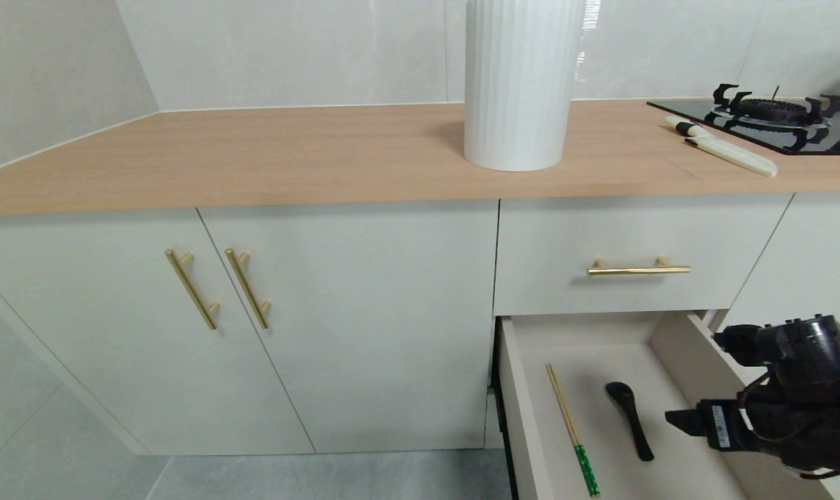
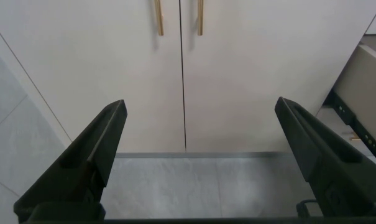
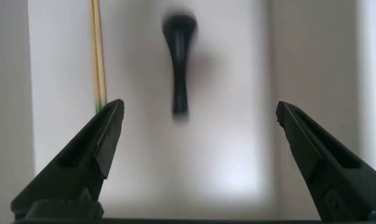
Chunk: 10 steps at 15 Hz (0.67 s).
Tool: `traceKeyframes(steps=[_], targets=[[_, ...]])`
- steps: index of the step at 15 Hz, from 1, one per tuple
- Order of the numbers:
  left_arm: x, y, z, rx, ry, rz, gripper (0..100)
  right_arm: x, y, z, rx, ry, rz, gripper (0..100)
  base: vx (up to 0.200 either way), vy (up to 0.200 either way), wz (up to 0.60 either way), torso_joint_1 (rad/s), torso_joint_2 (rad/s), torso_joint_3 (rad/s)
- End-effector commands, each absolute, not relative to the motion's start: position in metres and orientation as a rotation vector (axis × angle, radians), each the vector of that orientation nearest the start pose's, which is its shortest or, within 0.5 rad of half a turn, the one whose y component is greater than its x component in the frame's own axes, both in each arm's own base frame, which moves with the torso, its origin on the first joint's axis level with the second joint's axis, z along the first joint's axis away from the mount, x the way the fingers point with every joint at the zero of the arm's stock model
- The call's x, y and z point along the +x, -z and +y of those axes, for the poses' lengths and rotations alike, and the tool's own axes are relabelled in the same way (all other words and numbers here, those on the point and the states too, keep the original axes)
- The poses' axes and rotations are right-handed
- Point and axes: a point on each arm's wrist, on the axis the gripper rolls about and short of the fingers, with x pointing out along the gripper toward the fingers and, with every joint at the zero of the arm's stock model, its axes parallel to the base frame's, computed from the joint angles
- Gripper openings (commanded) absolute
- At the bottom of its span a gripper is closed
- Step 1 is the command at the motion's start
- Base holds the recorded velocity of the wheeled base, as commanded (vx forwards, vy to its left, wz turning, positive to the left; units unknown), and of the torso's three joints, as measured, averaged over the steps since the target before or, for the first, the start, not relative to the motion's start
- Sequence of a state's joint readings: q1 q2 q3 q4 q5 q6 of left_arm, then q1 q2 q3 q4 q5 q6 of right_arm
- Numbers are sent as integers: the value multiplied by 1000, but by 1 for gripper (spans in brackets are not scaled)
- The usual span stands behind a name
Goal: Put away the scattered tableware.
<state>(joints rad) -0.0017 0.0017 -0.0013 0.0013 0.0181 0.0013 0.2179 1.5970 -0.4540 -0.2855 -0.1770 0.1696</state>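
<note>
Two pieces already lie in the open drawer (image 1: 523, 417): a pair of chopsticks (image 1: 571, 434) running lengthwise near its left wall, green ends toward the front, and a black spoon (image 1: 630, 417) on the middle of the floor, apart from them

Right hand (image 3: 200, 107) hangs over the drawer, fingers spread wide, nothing between them, spoon below it. Judged: it sits over the drop point, and being empty suggests a release rather than a pickup

Left hand (image 2: 200, 109) is low before the closed cabinet doors (image 2: 250, 74), wide open and empty, probably parked clear of the drawer

One pale knife (image 1: 729, 151) lies on the surface (image 1: 288, 153) near its right end, just beside the hob (image 1: 774, 121); likely the next piece to stow, which would explain the drawer left out

White ribbed jar (image 1: 517, 83) stands mid-surface, well apart from the knife
</note>
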Motion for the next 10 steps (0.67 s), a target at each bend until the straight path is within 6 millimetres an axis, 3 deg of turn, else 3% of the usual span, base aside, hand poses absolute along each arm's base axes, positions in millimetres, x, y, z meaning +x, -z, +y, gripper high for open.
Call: traceKeyframes(steps=[1, 7, 10], targets=[[-23, -75, 0, 2, -17, 3, 100, 182, -158, 38, 36, -24, 726, 100, 0, 0, 0, 0, 0, 0], [-23, -76, 0, 0, -17, 3, 100, 170, -162, 36, 36, -39, 801, 100, 0, 0, 0, 0, 0, 0], [-23, -76, 0, 0, -17, 2, 100, 168, -163, 35, 35, -40, 797, 100, -200, 0, 0, 6, 4, 2]])
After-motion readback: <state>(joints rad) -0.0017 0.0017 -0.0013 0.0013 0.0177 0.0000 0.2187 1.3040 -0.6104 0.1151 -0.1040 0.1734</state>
